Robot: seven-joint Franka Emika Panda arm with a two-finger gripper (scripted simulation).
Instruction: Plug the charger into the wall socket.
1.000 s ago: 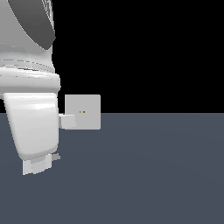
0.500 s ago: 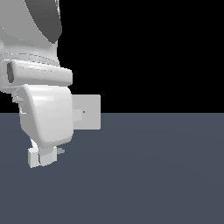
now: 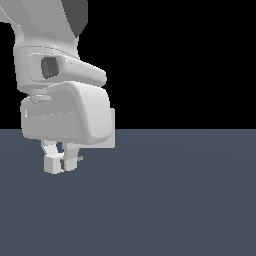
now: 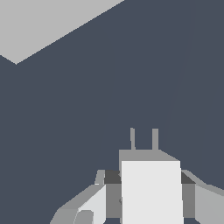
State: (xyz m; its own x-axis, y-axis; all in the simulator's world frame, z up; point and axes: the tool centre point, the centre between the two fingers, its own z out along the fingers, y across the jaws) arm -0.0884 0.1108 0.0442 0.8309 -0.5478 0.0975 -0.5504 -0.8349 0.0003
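White, hard-looking plastic: the charger [image 4: 151,188] sits between the fingers of the pincer [image 4: 148,192], which is closed on its flanks, the two grey prongs [image 4: 144,138] projecting forward, clear of the dark table [image 4: 87,109]. I judge it light, rigid and smooth-sided, so liable to twist under load; a hold across the flat sides, behind the prongs, suits. The socket appears only as a pale slab [image 4: 48,22] ahead in the wrist view, holes not discernible.

exterior: low, side-on, close | wrist: looks down gripper [image 4: 151,192] | shared: gripper
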